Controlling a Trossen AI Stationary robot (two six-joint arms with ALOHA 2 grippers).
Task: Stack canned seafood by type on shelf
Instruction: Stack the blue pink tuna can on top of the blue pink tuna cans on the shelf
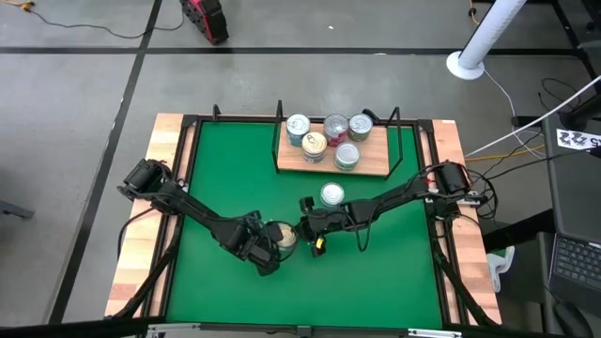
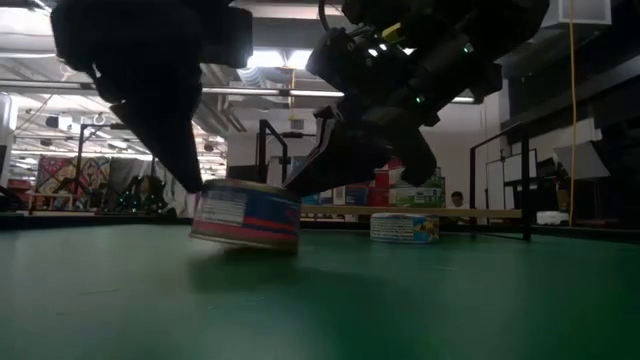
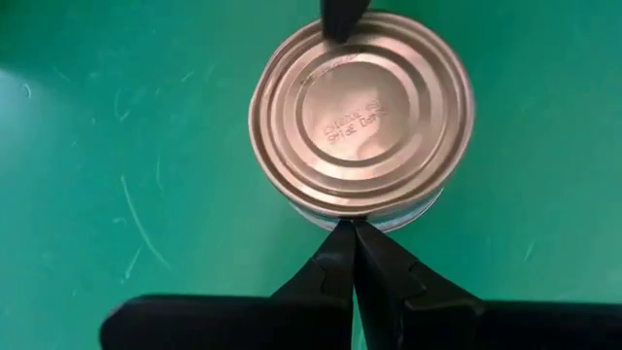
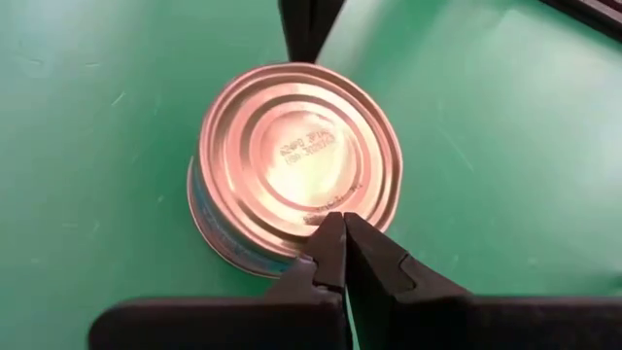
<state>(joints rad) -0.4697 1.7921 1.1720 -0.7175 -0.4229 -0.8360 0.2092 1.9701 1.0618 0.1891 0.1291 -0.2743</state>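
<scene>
The left end effector [image 1: 278, 238] and the right end effector [image 1: 302, 232] both sit low over one tin [image 1: 282, 236] on the green tabletop [image 1: 376, 272], their closed finger pairs [image 3: 350, 262] pressed together at its near rim, with the other arm's tip touching the far rim. That tin shows a red and blue side label in the low view. A second tin [image 1: 331, 195] lies just beyond, and five more stand grouped on the shelf [image 1: 376, 164] at the far edge.
</scene>
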